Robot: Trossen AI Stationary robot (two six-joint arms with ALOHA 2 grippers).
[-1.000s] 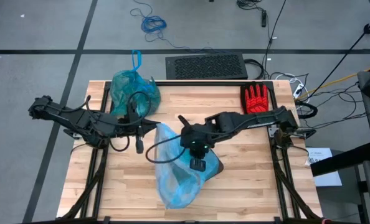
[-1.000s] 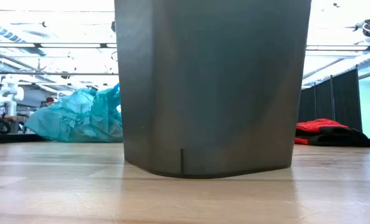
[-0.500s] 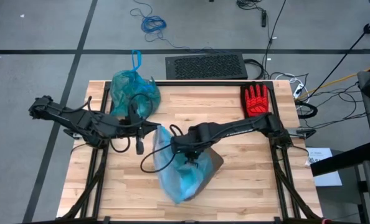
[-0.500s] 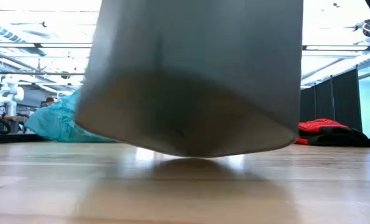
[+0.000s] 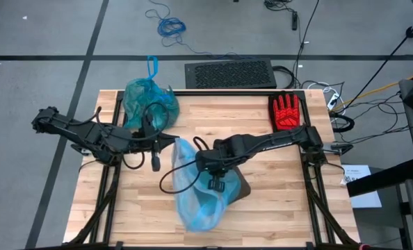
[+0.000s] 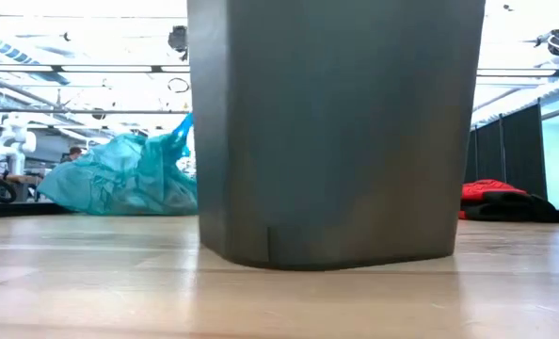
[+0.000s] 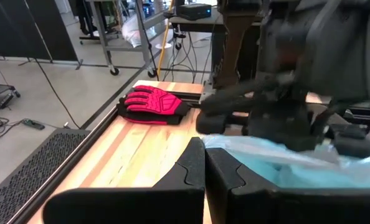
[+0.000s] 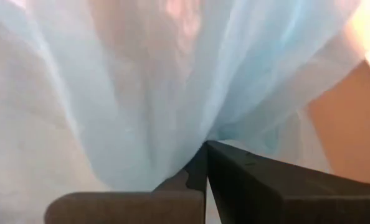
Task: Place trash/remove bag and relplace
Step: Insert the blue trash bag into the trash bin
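Note:
The bag (image 5: pixel 149 98), teal-green and knotted shut, rests on the table's far left corner, also in the low view (image 6: pixel 119 179). A paler sky-blue bag (image 5: pixel 201 194) drapes over a grey bin (image 6: pixel 336 132) standing at the table's middle. My left gripper (image 5: pixel 174 142) is shut at that bag's far left rim. My right gripper (image 5: pixel 218 183) points down over the bin's mouth, shut on the same pale plastic. The trash is out of view. My left gripper pinches the pale bag's rim at its far left corner (image 7: pixel 217 142) between its shut fingers, coming nearly level from the table's left. The plastic runs from there down toward the bin. My right gripper pinches a gathered bunch of the pale bag's plastic (image 8: pixel 197 134) between its two fingers, from above and pointing steeply down over the bin. The folds fan out from the fingertips and look drawn taut; how many layers I cannot tell.
A red glove (image 5: pixel 285 111) lies at the far right corner of the table. A black ribbed mat (image 5: pixel 229 73) sits on the floor beyond the far edge. Bare wood lies near the front left and right of the bin.
My right gripper went toward the left with the pale bag, then sank over the bin. The bin tipped up off the table half a second ago, and now stands flat again, slightly shifted. My left gripper kept still.

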